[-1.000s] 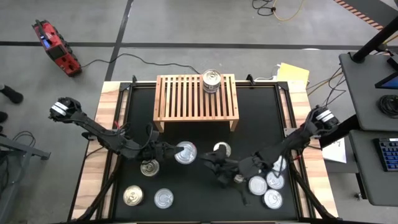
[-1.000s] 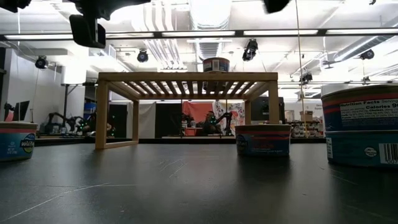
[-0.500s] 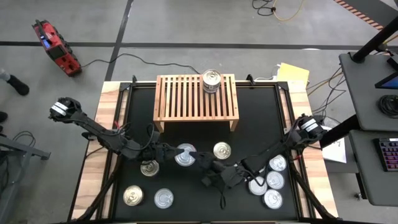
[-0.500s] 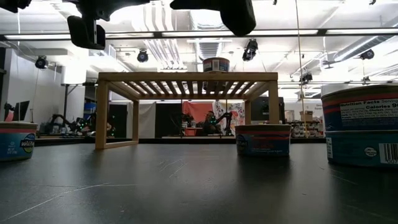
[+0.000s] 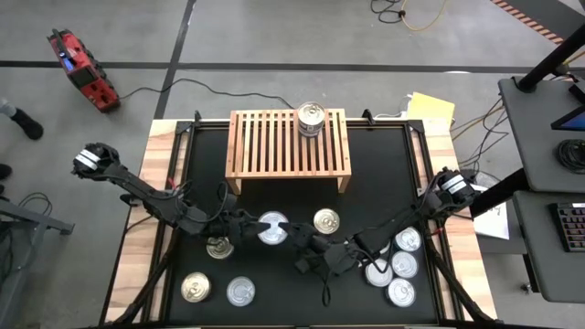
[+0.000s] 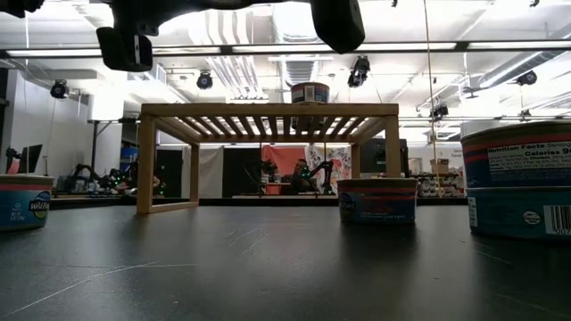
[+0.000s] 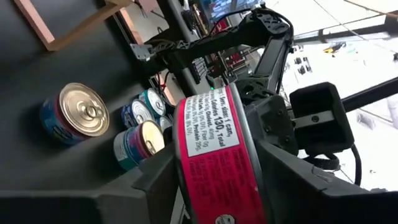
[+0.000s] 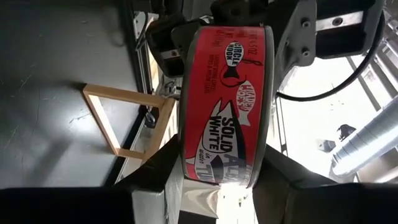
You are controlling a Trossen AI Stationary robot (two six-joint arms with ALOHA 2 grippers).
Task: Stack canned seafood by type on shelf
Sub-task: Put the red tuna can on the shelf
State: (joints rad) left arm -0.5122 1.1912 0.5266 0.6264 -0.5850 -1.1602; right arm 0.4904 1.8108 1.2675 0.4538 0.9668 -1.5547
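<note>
Red-labelled tin (image 5: 273, 228) clamped between my left gripper (image 5: 249, 226) and right gripper (image 5: 299, 239) mid-table, shelf (image 5: 289, 142) toward the far edge, left arm nearer.

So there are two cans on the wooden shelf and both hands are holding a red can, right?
Yes: two stacked cans sit on the shelf, as the high view shows. The rest is right: the left hand and right hand both hold the red can.
</note>
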